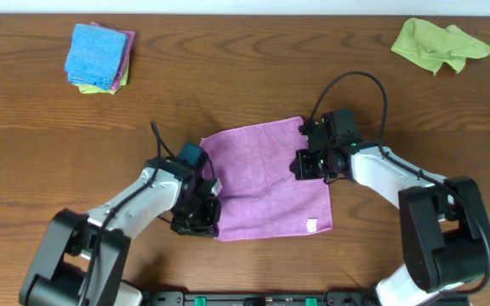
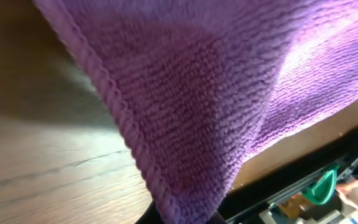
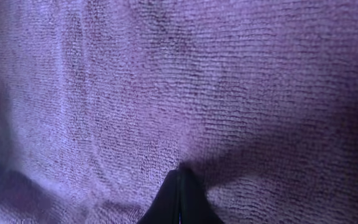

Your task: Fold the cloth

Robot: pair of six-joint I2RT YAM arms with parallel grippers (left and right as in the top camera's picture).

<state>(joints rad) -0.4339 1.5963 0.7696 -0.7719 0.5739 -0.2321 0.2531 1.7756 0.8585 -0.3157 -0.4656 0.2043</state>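
A purple cloth (image 1: 262, 183) lies spread on the wooden table, with a white tag near its front right corner. My left gripper (image 1: 198, 212) is at the cloth's front left corner. In the left wrist view it (image 2: 182, 214) is shut on that corner, and the cloth (image 2: 216, 93) hangs lifted off the wood. My right gripper (image 1: 309, 164) is at the cloth's right edge. In the right wrist view its fingers (image 3: 180, 180) are shut and empty over the cloth (image 3: 197, 74), which fills the frame.
A stack of folded cloths, blue on top (image 1: 99, 58), sits at the back left. A crumpled green cloth (image 1: 436, 44) lies at the back right. A black rail (image 1: 245, 297) runs along the table's front edge.
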